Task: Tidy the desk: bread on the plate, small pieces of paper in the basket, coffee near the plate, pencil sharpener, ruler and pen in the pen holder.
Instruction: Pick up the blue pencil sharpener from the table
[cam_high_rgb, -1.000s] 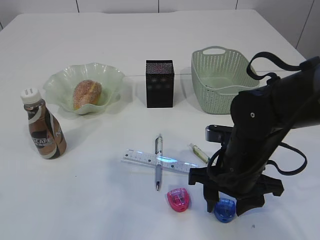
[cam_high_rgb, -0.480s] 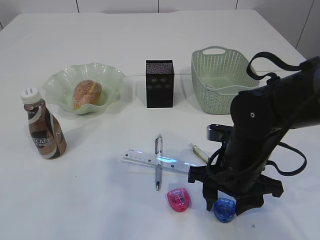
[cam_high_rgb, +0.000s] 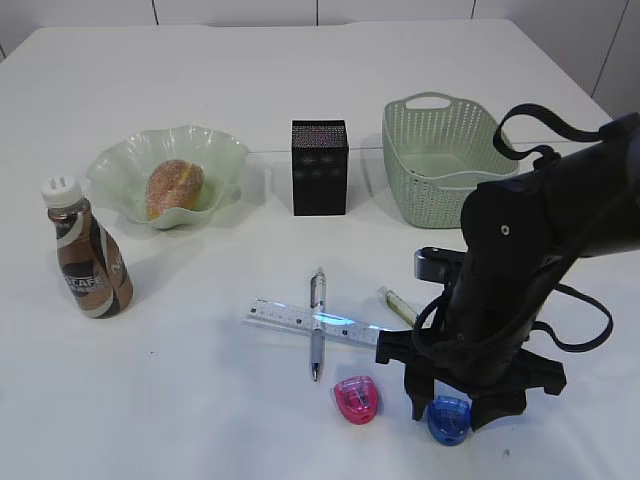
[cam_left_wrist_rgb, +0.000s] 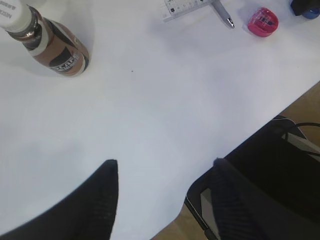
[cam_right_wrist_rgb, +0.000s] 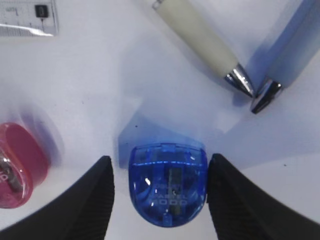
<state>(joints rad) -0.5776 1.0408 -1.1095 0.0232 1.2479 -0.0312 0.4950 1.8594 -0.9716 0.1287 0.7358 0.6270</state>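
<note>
R gripper (cam_right_wrist_rgb: 157, 187) down at the desk (cam_high_rgb: 200, 400), jaws apart w/ the blue sharpener (cam_right_wrist_rgb: 168, 184) sitting between them, slim gap each side, not clamped yet. Straddling it like that looks like setup for a pinch across its flat sides. Pink sharpener (cam_right_wrist_rgb: 17, 172) just left of the jaws, clear of them. Cream pen (cam_right_wrist_rgb: 200, 45) lies up and right, tip close to a second silver tip. Ruler (cam_high_rgb: 320, 322) crosses a grey pen (cam_high_rgb: 317, 325) nearby, so those two prob wait. Pen holder (cam_high_rgb: 320, 167) stands well back, centre, betw plate (cam_high_rgb: 220, 150) and basket (cam_high_rgb: 440, 150). Bread (cam_high_rgb: 174, 188) already in plate, coffee (cam_high_rgb: 88, 265) near it. L gripper (cam_left_wrist_rgb: 162, 190) hangs off the desk's edge, jaws apart, empty, out of R's way.
</note>
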